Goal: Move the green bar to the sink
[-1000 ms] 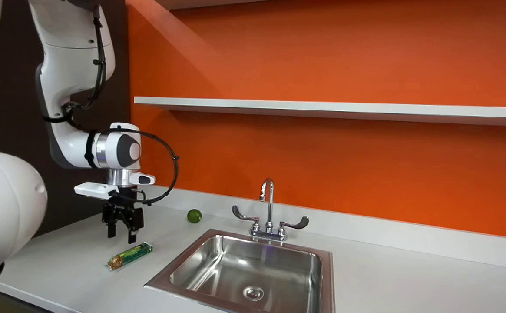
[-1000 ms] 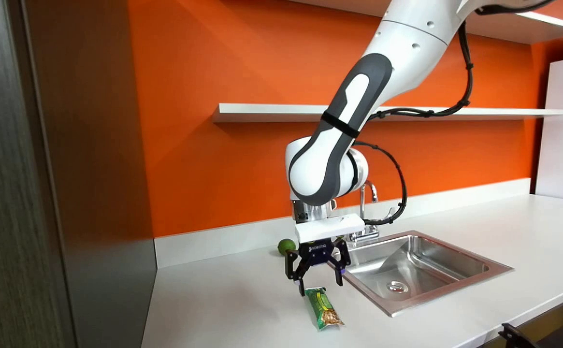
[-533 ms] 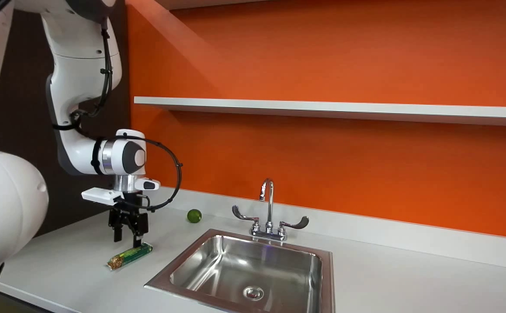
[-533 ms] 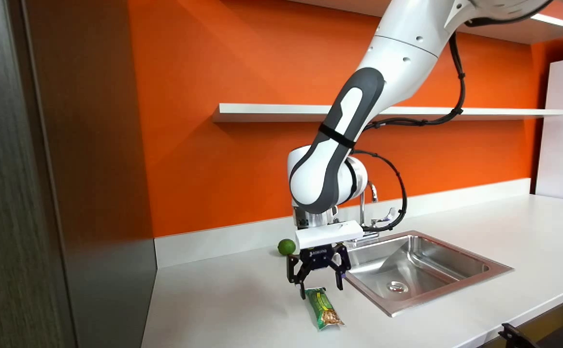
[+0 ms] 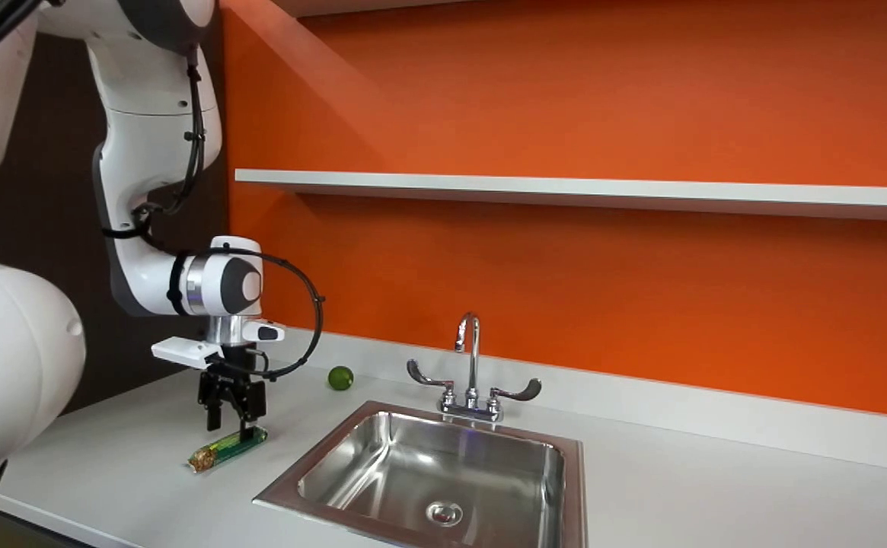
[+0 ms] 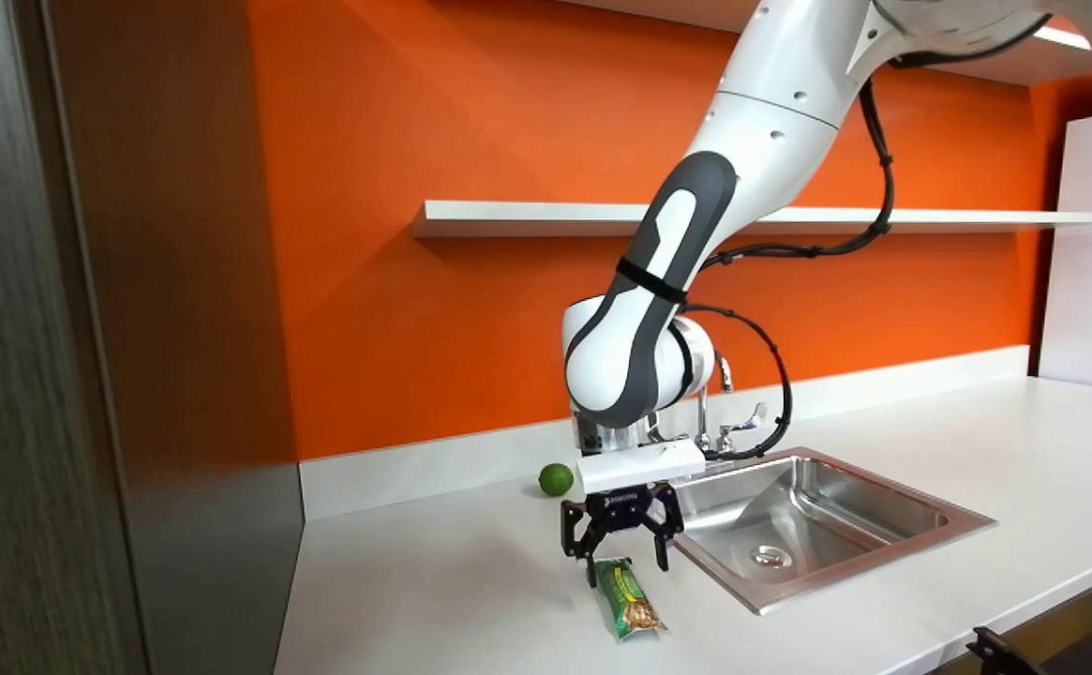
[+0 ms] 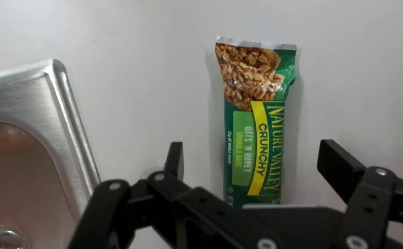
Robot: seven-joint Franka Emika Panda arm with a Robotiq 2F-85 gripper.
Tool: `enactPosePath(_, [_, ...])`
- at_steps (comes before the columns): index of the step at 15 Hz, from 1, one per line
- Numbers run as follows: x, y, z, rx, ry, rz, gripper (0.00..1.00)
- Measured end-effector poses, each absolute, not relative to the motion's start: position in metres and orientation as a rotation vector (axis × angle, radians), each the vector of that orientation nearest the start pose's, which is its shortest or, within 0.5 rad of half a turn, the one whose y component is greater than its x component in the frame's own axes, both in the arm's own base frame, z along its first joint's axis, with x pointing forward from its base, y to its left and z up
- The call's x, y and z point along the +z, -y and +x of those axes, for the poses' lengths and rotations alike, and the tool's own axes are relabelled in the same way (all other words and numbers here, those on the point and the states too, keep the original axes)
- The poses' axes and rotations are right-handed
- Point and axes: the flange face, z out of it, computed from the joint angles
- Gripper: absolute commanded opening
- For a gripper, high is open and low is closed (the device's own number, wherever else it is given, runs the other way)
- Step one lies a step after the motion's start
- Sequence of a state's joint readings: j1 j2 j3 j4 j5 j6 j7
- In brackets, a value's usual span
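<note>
1. Two fingers of your gripper stand wide apart, so it is released; in the wrist view one lies to each side of the bar, with a gap between finger and bar on both sides.
2. Bar: flat on the counter, beside the sink and apart from its rim. It is green with a yellow band lettered "CRUNCHY", and oat clusters are printed at one end; in the wrist view the opposite end passes behind your gripper.
3. Gripper: in both exterior views you see it pointing down, low at the bar's green end. Whether a fingertip touches the counter, you cannot tell.
4. Sink: a rectangular steel basin set into the counter, with a drain in its floor and a two-handled faucet behind.
5. Green ball: on the counter near the backsplash, apart from the bar in both exterior views.
6. Surroundings: a white shelf crosses the orange wall; your arm extends from the upper edge in both exterior views.
</note>
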State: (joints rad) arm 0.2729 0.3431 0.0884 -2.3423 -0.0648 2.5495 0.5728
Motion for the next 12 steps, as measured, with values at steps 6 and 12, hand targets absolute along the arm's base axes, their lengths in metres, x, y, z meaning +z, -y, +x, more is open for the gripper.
enactPosePath(6, [0.1693, -0.1771, 0.4682, 0.199, -0.296, -3.179, 1.0])
enactPosePath(12, [0.1675, -0.1789, 0.4694, 0.184, -0.334, -3.155, 1.0])
